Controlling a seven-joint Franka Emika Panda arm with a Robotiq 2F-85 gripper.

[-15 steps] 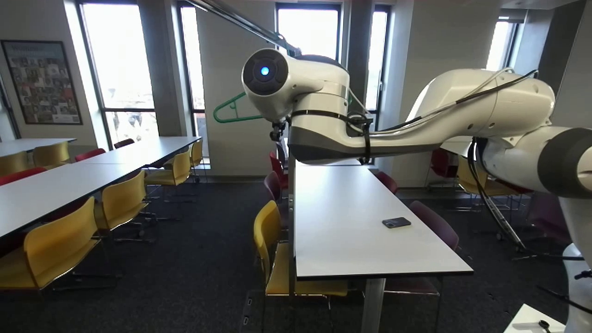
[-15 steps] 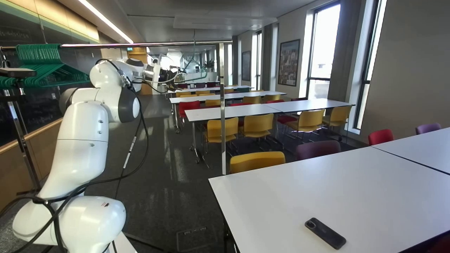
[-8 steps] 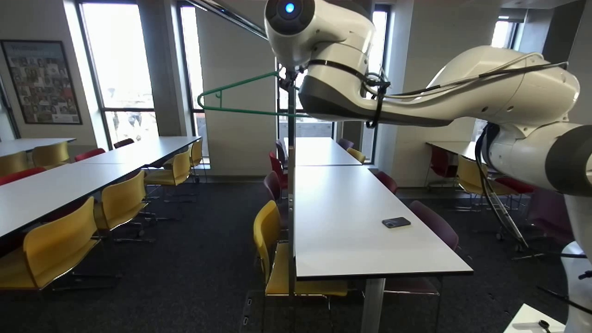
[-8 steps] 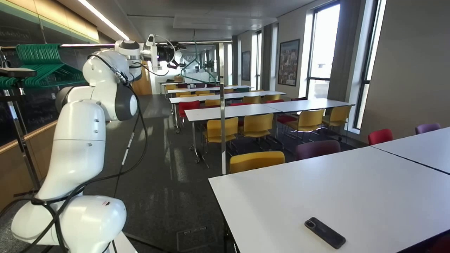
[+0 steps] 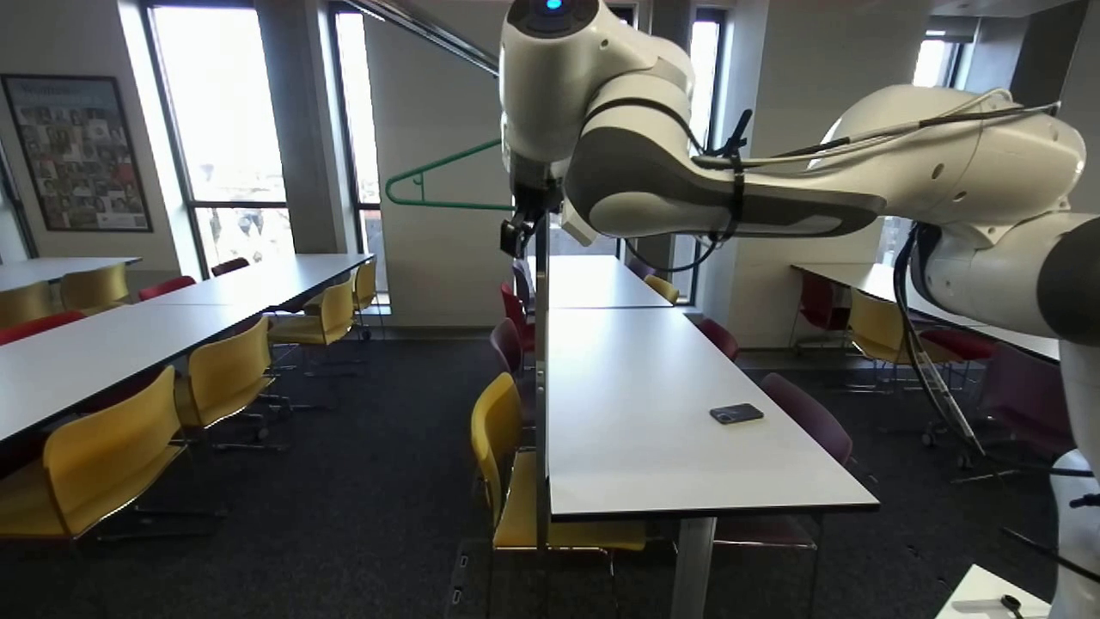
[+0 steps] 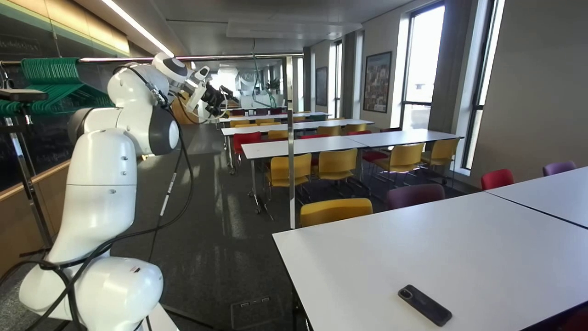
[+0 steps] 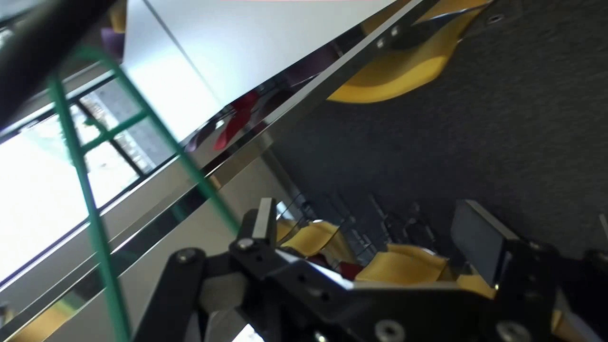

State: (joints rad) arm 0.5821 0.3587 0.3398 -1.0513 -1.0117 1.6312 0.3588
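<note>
Clearly holds the gripper (image 7: 368, 216) spread wide near a green hanger (image 7: 166, 137) on a metal rail (image 6: 220, 57), well apart from a phone (image 6: 425, 305) on a white table (image 6: 390, 243).

Distant windows (image 5: 228, 103) are faced in an exterior view; table rows (image 6: 305, 146), past the near arm (image 6: 101, 193), in an exterior view. Phone (image 6: 425, 305) and table (image 6: 381, 257) are shared by both exterior views. The wrist view is aimed past the close gripper (image 7: 371, 223).
</note>
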